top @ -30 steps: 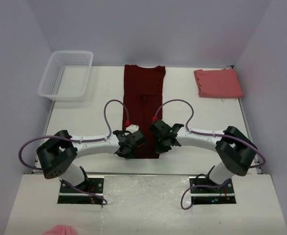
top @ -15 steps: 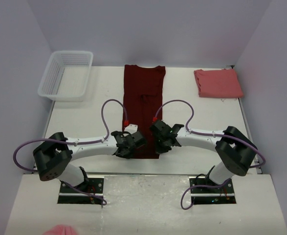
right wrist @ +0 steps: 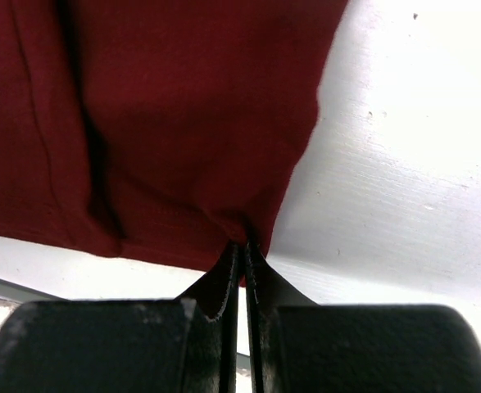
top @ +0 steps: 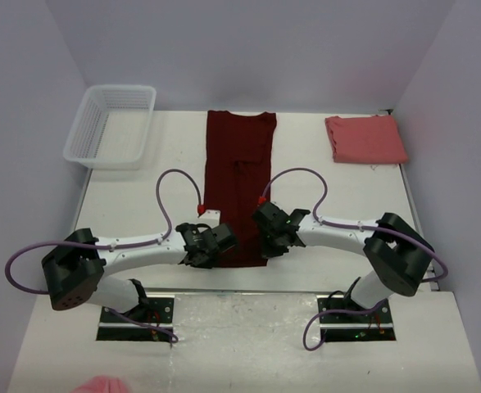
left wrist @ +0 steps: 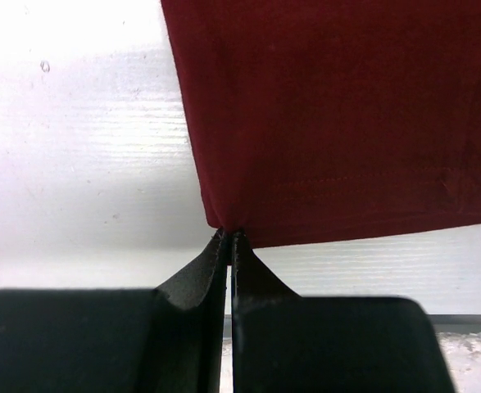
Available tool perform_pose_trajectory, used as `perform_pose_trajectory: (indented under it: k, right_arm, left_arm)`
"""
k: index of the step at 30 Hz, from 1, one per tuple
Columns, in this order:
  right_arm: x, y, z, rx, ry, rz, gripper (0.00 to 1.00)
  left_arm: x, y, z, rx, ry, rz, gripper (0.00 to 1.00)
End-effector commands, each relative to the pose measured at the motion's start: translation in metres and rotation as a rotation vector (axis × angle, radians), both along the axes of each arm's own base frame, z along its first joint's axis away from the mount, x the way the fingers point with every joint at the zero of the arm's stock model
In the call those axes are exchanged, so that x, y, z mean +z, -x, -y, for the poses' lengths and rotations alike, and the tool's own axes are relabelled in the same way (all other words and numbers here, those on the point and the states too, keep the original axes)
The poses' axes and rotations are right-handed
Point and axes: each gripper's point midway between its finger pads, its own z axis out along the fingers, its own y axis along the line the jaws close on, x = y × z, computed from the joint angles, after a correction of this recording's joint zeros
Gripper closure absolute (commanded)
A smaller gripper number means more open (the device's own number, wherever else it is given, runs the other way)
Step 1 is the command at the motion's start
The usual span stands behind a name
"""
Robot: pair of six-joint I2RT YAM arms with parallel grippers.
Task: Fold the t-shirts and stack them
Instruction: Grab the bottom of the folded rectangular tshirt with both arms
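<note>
Since the near hem must be lifted at both ends to fold evenly, each arm takes one corner.

Item 1. Left gripper point(left wrist: 228, 237): fingers pressed together, pinching the near-left hem corner of the dark maroon cloth t-shirt point(left wrist: 338, 123). The cloth tapers straight into the tips.

Item 2. Right gripper point(right wrist: 242, 244): fingers pressed together, pinching the near-right hem corner. The cloth puckers where it enters the tips.

Item 3. Dark maroon cloth t-shirt point(top: 238, 180): lies flat as a narrow strip on the white table point(top: 142, 196), with its sleeves apparently already folded in. It runs from the grippers at 6 o'clock to its collar at 12 o'clock. Judged ready for the hem to be carried toward the collar.

Item 4. Salmon pink cloth t-shirt point(top: 365, 138): already folded into a rectangle at 2 o'clock, well apart. It is the likely base or top of the stack.

Item 5. White plastic mesh basket point(top: 88, 123): at 10 o'clock, well apart from the strip.

Obstructions: none visible along the strip. The purple cables looping above both wrists hang near the cloth and could brush it.
</note>
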Motion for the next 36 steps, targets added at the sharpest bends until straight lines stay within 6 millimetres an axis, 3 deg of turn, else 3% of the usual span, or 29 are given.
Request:
perform_pose_trajectory:
  k: [1,14,26,32,34,35,36]
  right_arm:
    - [-0.001,0.001,0.018,-0.031,0.06,0.023,1.0]
    - [0.002,0.003,0.032,-0.066,0.09,0.046,1.0]
    - [0.008,0.005,0.034,-0.059,0.08,0.05,1.0]
    - [0.002,0.01,0.036,-0.056,0.075,0.038,1.0]
    - [0.001,0.011,0.037,-0.052,0.079,0.032,1.0]
    - [0.0,0.011,0.036,-0.052,0.077,0.032,1.0]
    - [0.0,0.011,0.036,-0.052,0.075,0.033,1.0]
  left_arm:
    - [-0.003,0.007,-0.02,0.042,-0.057,-0.003,1.0]
    - [-0.005,0.011,-0.027,0.057,-0.07,-0.006,0.97]
    - [0.005,0.006,-0.019,0.056,-0.046,0.02,0.83]
    - [0.002,0.008,-0.025,0.067,-0.055,0.02,0.93]
    - [0.005,0.007,-0.022,0.066,-0.042,0.026,0.91]
    - [0.007,0.007,-0.021,0.066,-0.035,0.029,0.82]
    - [0.008,0.007,-0.019,0.065,-0.03,0.034,0.8]
